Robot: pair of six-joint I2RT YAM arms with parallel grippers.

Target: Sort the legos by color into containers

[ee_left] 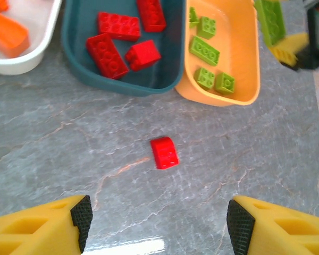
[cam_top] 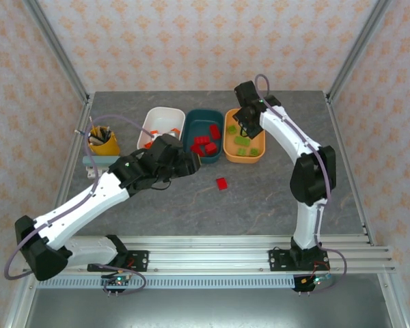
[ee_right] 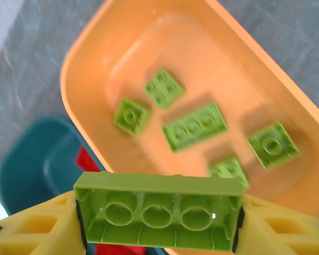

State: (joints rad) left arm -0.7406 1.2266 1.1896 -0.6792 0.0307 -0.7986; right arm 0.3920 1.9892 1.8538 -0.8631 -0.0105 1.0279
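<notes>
Bright, even light is flooding the scene; glare is streaking the table (ee_left: 122, 212) (near edge), while the orange tub (ee_right: 143, 42) is blurring.

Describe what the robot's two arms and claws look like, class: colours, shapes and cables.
The left arm and right arm have white tubular links with black joints. A lilac cable loops along each. The left claw and right claw each have two yellow fingers with black pads.
</notes>
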